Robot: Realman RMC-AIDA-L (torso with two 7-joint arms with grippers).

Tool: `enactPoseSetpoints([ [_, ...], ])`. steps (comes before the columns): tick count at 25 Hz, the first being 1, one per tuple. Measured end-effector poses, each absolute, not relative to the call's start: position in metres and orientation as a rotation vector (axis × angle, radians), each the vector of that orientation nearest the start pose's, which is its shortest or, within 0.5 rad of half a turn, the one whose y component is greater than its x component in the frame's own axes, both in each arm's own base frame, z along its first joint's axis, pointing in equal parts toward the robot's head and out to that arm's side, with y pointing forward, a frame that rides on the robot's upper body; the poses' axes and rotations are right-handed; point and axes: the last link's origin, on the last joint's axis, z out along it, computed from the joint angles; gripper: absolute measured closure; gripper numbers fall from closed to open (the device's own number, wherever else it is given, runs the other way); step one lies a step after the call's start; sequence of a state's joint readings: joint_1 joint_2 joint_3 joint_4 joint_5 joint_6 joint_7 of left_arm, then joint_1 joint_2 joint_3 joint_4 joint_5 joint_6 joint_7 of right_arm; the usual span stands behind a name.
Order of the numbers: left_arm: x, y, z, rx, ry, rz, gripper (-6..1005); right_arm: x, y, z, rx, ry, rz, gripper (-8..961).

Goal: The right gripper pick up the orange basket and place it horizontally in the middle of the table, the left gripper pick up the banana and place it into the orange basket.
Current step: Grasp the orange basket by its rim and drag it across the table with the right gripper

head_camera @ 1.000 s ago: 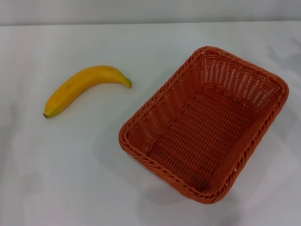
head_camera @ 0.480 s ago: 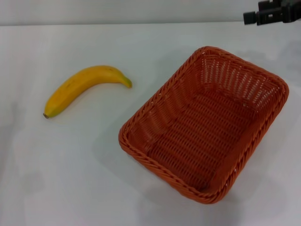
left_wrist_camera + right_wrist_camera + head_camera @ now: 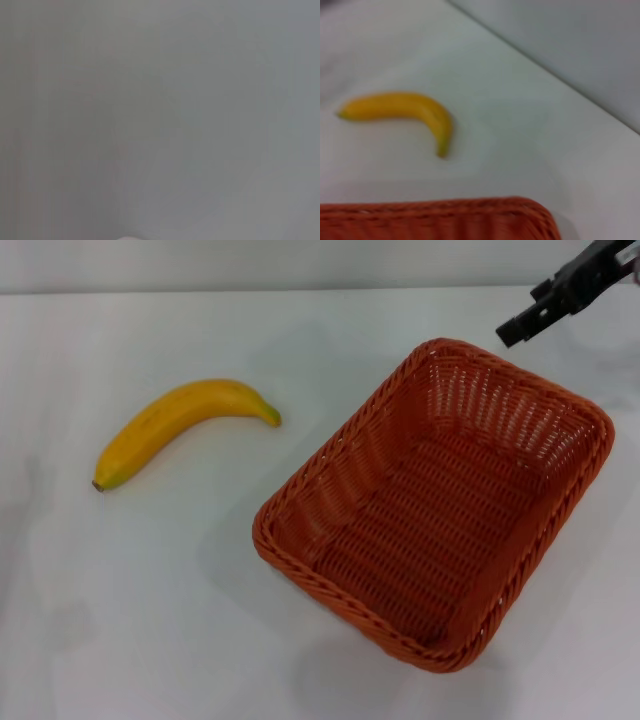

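The orange basket (image 3: 435, 505) sits skewed on the right half of the white table (image 3: 150, 620), empty, one corner toward the far right. Its rim (image 3: 435, 217) also shows in the right wrist view. The yellow banana (image 3: 180, 425) lies on the table's left half, apart from the basket, and appears again as the banana (image 3: 405, 112) in the right wrist view. My right gripper (image 3: 520, 328) reaches in from the top right corner, its black tip hovering just beyond the basket's far rim. The left gripper is out of view.
A pale wall (image 3: 300, 262) runs behind the table's far edge. The left wrist view holds only a plain grey surface.
My right gripper has come into view at the top right and moved down and left toward the basket's far rim. Basket and banana have not moved.
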State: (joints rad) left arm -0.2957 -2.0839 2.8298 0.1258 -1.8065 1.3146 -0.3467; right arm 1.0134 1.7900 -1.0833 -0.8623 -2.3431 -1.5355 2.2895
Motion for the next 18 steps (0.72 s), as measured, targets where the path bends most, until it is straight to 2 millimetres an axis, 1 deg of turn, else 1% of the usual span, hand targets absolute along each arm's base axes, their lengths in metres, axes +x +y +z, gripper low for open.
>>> enactPoseSetpoints([
  [5, -0.403, 0.258, 0.031, -1.039, -0.834, -0.781, 107, 0.123, 0.458, 0.077, -2.626, 0.778, -0.360, 84],
  [9, -0.403, 0.258, 0.032, -1.035, -0.833, -0.781, 107, 0.134, 0.457, 0.067, -2.581, 0.825, -0.452, 84],
  [14, -0.404, 0.258, 0.033, -1.031, -0.832, -0.781, 107, 0.150, 0.454, 0.060, -2.571, 0.901, -0.472, 85],
  [18, -0.403, 0.258, 0.033, -1.030, -0.830, -0.783, 107, 0.161, 0.452, 0.058, -2.552, 0.924, -0.483, 85],
])
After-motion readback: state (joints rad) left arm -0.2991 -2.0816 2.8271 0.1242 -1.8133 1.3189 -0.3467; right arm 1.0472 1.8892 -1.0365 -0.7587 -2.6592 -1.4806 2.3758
